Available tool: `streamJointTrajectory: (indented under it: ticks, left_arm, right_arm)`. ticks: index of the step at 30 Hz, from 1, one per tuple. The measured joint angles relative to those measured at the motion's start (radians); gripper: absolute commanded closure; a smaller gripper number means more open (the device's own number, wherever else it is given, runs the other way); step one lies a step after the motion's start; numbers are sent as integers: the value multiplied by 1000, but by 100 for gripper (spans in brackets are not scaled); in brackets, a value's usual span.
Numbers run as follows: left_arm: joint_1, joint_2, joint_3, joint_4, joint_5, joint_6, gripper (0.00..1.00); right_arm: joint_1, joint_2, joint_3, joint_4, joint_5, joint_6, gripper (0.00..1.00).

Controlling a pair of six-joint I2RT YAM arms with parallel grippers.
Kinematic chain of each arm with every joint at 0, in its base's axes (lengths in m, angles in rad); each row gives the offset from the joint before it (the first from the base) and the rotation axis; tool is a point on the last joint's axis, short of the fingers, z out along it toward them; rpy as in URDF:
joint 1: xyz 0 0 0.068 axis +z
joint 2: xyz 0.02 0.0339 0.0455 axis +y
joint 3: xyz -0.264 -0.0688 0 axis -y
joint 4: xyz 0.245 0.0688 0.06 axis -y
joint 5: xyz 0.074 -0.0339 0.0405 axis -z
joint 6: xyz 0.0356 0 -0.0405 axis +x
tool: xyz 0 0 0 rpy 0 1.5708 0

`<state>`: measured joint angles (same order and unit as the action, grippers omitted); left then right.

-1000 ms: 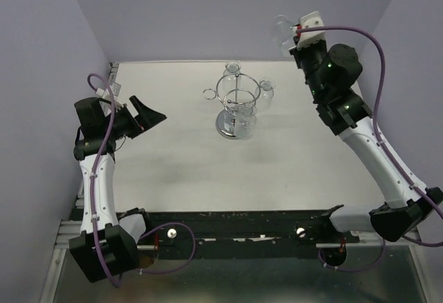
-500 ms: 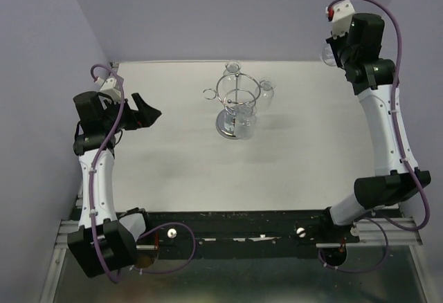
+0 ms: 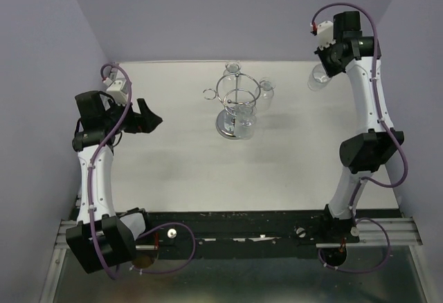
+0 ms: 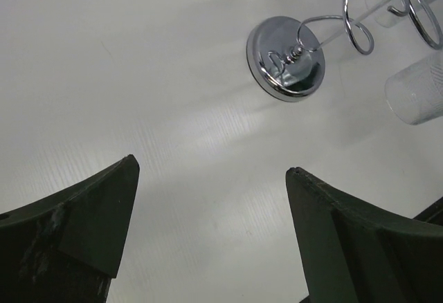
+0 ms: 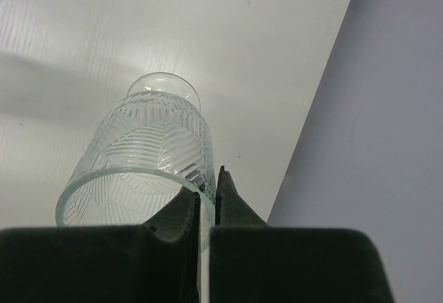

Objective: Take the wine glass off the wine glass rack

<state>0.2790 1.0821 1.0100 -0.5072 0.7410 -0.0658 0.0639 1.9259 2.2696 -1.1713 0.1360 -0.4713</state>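
The wine glass, prob. light, slick & fragile, is being pinched at its rim wall by the right gripper over the tabletop's far-right corner, well apart from the wine glass rack at far centre, w/ the left gripper being held spread wide nr the left edge, lilac walls around.

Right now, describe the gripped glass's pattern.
The glass is clear, etched with slanted chevron lines; best in right wrist view.
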Motion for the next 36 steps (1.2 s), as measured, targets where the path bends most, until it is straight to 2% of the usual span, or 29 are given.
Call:
streamJointTrajectory:
  ticks: [7, 10, 16, 36]
  left_arm:
    - [-44, 32, 10, -82, 93, 163, 1]
    - [-65, 39, 10, -87, 107, 189, 1]
    - [-107, 82, -11, -84, 121, 200, 1]
    - [-214, 129, -111, -74, 146, 203, 1]
  right_arm:
    - [-40, 113, 38, -74, -45, -2, 99]
    - [-68, 174, 81, -96, -57, -2, 99]
    - [-121, 255, 115, -117, -63, -8, 99]
    - [-217, 357, 127, -115, -101, 10, 99]
